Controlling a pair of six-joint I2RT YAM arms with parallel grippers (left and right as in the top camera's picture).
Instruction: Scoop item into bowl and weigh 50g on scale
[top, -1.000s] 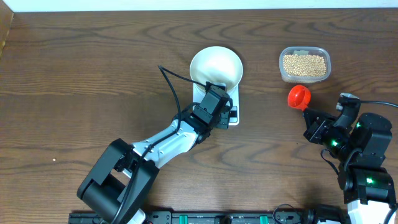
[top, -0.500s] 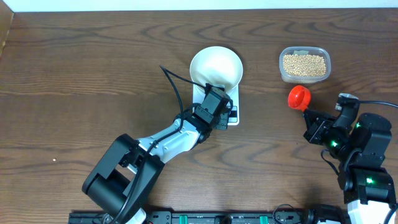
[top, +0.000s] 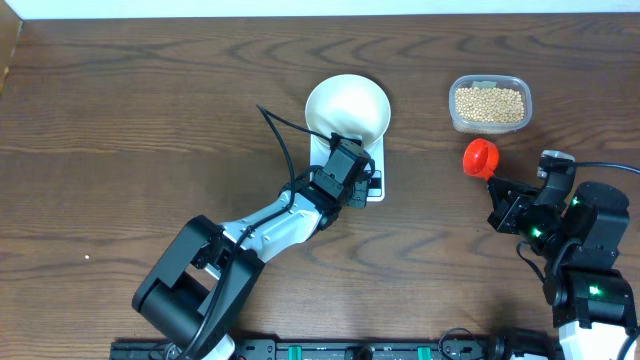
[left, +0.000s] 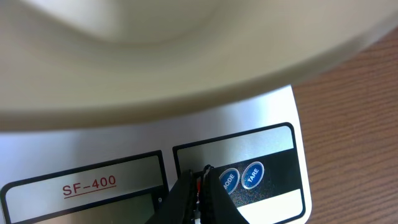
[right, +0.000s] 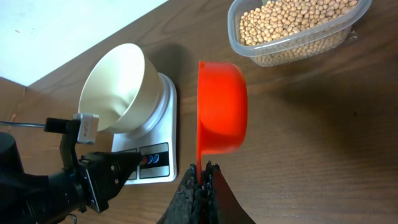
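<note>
The white bowl (top: 347, 108) sits on the white scale (top: 372, 157) at the table's middle; it looks empty. My left gripper (top: 367, 184) is shut, with its tips over the scale's button panel, just left of the MODE and TARE buttons (left: 241, 177). My right gripper (top: 500, 188) is shut on the handle of the red scoop (top: 480, 156), held in the air between the scale and the tub. The scoop (right: 221, 106) is tilted on its side and looks empty. The tan beans (top: 489, 103) lie in the clear tub; they also show in the right wrist view (right: 287, 23).
The clear plastic tub (top: 455, 118) stands at the back right, just beyond the scoop. The left arm's cable arches over the table left of the bowl. A pale surface borders the table's far edge.
</note>
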